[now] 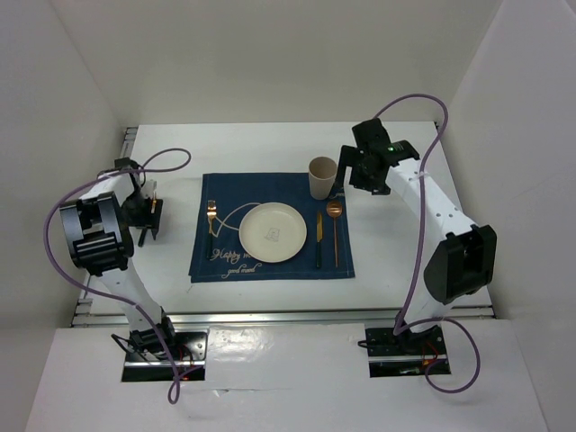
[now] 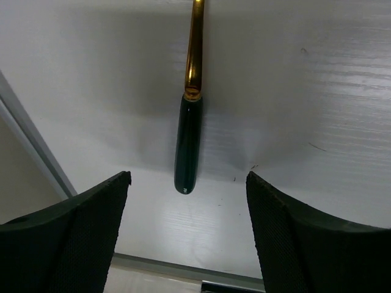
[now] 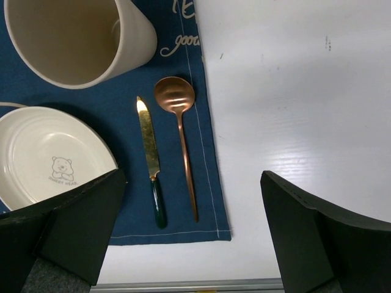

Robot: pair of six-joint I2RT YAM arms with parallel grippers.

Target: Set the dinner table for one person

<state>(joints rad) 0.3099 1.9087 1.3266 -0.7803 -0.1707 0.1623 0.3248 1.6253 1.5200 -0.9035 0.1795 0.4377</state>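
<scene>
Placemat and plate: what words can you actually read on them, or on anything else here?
"Happy": white script on the blue placemat, near left corner; the words after it are too small to read.
"goo": same script by the cup; the rest is unclear.
"SWEET": under the little bear on the plate; the second word is too blurred to read.
Knife and spoon: no writing visible.

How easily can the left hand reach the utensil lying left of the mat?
Likely easily: the left hand is open over the utensil, its handle between the fingers, with nothing in the way.
</scene>
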